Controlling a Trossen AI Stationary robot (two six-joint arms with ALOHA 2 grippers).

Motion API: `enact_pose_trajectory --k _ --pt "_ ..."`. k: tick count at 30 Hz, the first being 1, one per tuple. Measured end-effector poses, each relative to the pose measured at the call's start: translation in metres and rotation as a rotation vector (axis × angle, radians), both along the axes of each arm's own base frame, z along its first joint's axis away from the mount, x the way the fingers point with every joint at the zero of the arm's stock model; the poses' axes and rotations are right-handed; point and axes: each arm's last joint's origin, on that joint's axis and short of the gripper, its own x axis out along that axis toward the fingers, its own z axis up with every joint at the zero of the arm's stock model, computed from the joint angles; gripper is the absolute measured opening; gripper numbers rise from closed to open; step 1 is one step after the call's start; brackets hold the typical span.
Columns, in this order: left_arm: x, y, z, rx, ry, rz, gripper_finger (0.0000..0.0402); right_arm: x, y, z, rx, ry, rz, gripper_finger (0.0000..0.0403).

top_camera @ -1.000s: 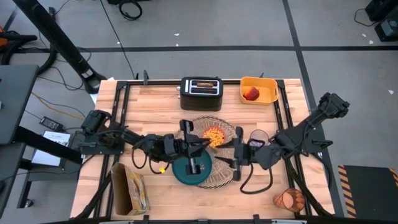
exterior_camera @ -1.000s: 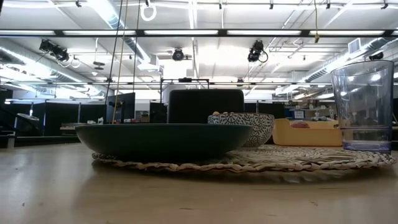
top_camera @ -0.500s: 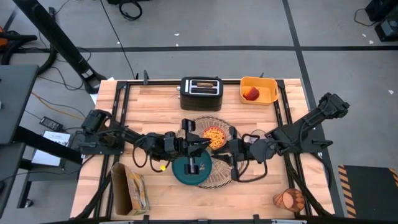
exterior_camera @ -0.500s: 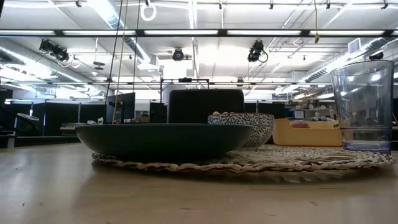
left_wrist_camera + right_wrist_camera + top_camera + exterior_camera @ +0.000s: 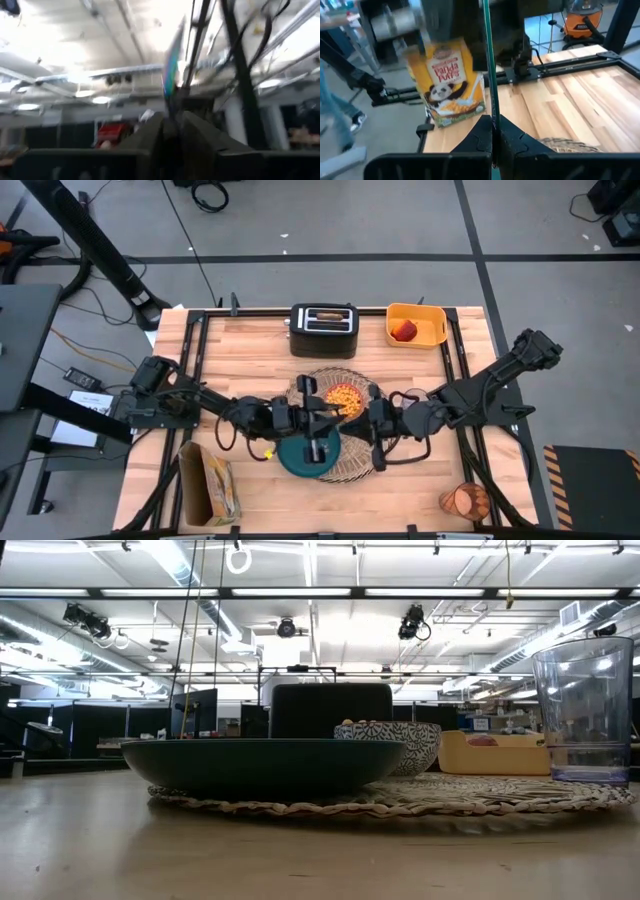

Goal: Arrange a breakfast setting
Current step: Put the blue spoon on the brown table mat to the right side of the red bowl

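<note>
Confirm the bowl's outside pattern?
The small cereal bowl has a dark wall covered in a fine white repeating print. The low view shows it best, behind the dark teal plate.

1 woven placemat [image 5: 352, 465] mid-table. 1 teal plate [image 5: 298, 460] at its 7 o'clock, 1 cereal bowl [image 5: 345, 396] at 12, 1 clear tumbler [image 5: 585, 690] at 3. 1 black toaster [image 5: 323, 320] at table's 12 o'clock. 1 yellow bin [image 5: 432, 313] at 1, holding 1 red fruit [image 5: 404, 331]. 1 cereal box [image 5: 215, 485] at 7. 1 orange-brown item [image 5: 465, 501] at 5, possibly a wooden cup or pot. 1 blue spoon [image 5: 487, 65], edge-on.
</note>
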Motion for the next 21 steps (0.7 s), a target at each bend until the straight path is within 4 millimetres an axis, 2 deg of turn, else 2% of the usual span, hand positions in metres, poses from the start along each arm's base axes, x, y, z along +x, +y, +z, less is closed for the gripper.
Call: enact_pose_trajectory --k 3,6,11,15,17,19,21 --pt "-0.001 -0.002 0.0 -0.057 0.055 0.05 0.0133 -0.001 0.0 0.001 0.001 -0.004 -0.017 0.0008" --pt "-0.01 -0.006 0.008 -0.131 0.101 0.122 0.0187 -0.003 0.002 -0.001 -0.01 0.004 -0.036 0.0008" --pt "-0.037 -0.026 0.025 -0.087 0.343 0.277 0.0253 -0.014 0.005 -0.002 -0.053 0.049 -0.067 0.0008" --pt "-0.063 -0.048 0.028 0.034 0.534 0.239 0.0263 -0.02 0.005 -0.01 -0.045 0.08 -0.103 0.0008" --pt "-0.074 -0.054 0.025 0.038 0.621 0.189 0.0259 -0.022 0.004 -0.019 -0.004 0.097 -0.118 0.0008" --pt "-0.083 -0.052 0.02 -0.012 0.691 0.154 0.025 -0.024 0.002 -0.029 0.058 0.121 -0.141 0.0008" --pt "-0.09 -0.044 0.007 -0.084 0.716 0.145 0.0237 -0.028 0.002 -0.041 0.13 0.165 -0.164 0.0008"
